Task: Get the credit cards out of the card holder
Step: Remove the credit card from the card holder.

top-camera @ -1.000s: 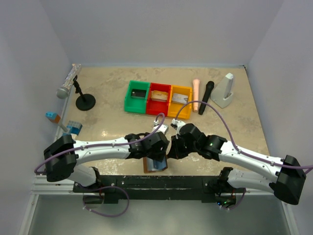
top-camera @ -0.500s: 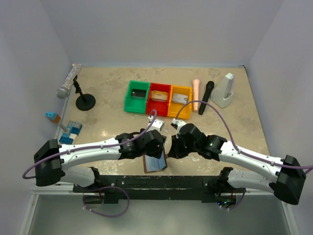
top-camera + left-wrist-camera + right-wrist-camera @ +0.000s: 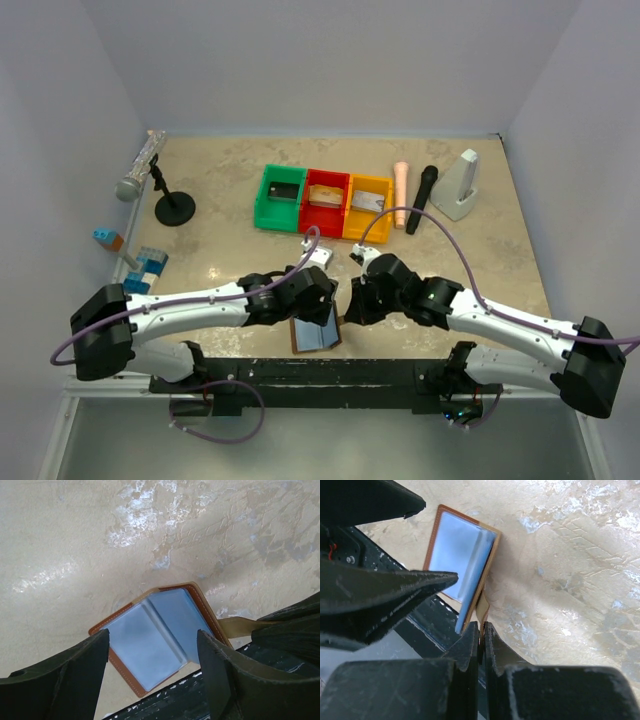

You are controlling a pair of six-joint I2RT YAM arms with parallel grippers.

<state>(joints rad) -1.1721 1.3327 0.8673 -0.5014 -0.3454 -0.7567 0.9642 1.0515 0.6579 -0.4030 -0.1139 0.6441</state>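
Note:
The card holder (image 3: pixel 317 334) lies open at the table's near edge, brown outside with grey-blue lining; it also shows in the left wrist view (image 3: pixel 150 640) and the right wrist view (image 3: pixel 460 555). No card shows in its pockets. My left gripper (image 3: pixel 318 308) is open and empty, its jaws spread just above the holder (image 3: pixel 151 652). My right gripper (image 3: pixel 346 316) is shut (image 3: pixel 481 627) on a thin tan strip (image 3: pixel 240 626) that sticks out of the holder's right edge; I cannot tell whether it is a card or a flap. Credit cards lie in the bins: dark (image 3: pixel 285 190), tan (image 3: pixel 322 194), silvery (image 3: pixel 368 203).
Green (image 3: pixel 262 200), red (image 3: pixel 309 208) and yellow (image 3: pixel 350 214) bins stand in a row at mid-table. A pink cylinder (image 3: pixel 401 195), a black stick (image 3: pixel 421 198) and a grey wedge (image 3: pixel 460 185) lie to the right. A microphone on a stand (image 3: pixel 140 170) and blue blocks (image 3: pixel 148 268) are at the left. A black rail (image 3: pixel 320 375) runs along the near edge.
My left gripper has drawn back to the left, so more of the open holder shows. The right gripper has stayed in place, shut on the tan strip.

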